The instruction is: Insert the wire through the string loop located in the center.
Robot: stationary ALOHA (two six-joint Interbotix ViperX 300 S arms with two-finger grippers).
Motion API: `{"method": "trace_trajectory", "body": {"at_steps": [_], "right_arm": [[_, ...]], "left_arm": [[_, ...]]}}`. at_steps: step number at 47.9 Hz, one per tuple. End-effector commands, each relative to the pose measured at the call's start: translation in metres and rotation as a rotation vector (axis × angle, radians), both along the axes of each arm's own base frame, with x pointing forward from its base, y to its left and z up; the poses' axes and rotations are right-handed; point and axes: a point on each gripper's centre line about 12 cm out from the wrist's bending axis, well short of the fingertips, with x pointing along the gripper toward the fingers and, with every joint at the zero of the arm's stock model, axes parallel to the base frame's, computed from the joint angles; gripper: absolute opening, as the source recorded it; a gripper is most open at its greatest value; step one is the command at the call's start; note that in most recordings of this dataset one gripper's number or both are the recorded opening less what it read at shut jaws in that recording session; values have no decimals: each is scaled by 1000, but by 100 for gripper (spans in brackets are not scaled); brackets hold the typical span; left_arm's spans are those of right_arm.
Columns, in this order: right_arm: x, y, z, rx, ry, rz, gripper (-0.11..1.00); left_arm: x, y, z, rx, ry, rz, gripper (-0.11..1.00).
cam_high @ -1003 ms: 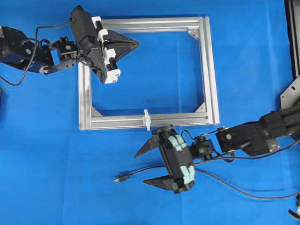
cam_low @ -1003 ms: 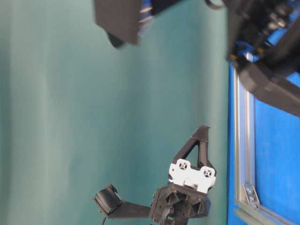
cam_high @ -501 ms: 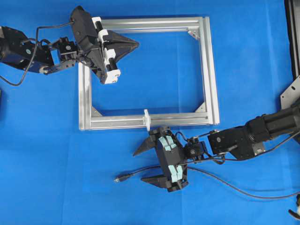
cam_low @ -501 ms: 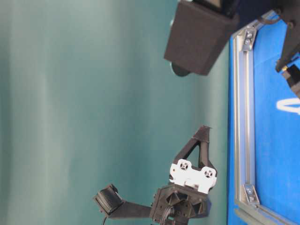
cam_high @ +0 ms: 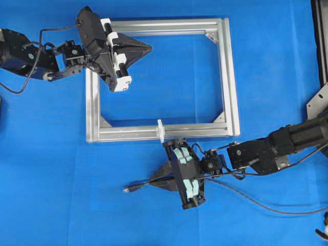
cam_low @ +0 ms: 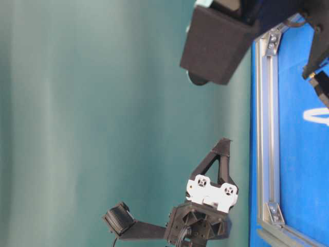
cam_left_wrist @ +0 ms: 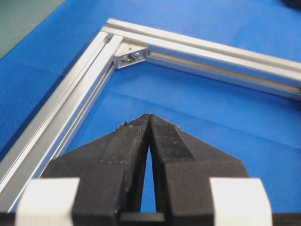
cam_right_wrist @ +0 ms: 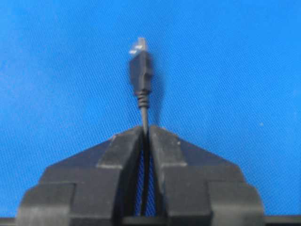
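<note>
The right gripper (cam_high: 151,182) has its two black fingers pressed together on the wire (cam_right_wrist: 144,123), a little behind the plug. In the right wrist view the thin cable runs between the finger pads and comes out at the front. The dark connector plug (cam_right_wrist: 140,72) with its short metal tip points away from the camera, over the blue table cover (cam_high: 61,195). In the overhead view the plug (cam_high: 129,189) lies just past the fingertips, on the lower left side, and the rest of the wire goes away to the right under the arm.

The left gripper (cam_high: 148,47) is closed too, but on nothing (its fingertips meet with only blue cloth behind them). It sits over the upper left part of the aluminium frame (cam_high: 229,77), and in its own view a corner bracket (cam_left_wrist: 131,55) is seen ahead.

The string loop (cam_high: 160,130) stands on the lower bar of the frame, near the middle of that bar. It is just above the right gripper's body and apart from the plug.

Compared with one second before, the right fingers were spread wide then, one on each side of the wire, and now they are together on it. The gripper has also moved a little to the left. The left arm looks the same as before.
</note>
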Motion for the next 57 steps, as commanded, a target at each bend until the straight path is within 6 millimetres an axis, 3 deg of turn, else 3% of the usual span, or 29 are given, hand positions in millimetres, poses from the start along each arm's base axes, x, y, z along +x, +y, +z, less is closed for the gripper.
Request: {"method": "trace_trajectory", "body": {"at_steps": [1,18,41,57], "right_arm": [[4,0,10,9,-28,-3,-2],[5,1,13,10,-32,-2,-2],[-4,1,77,3,-15,13,-2],[-5,0,78,0,-13,15,-2]], "left_arm": [[1,-1,13,15,-36,-5,0],[1,-1,13,14,-34,-5,0],[1,-1,13,14,-34,-5,0],[1,-1,13,14,-34,-5,0]]}}
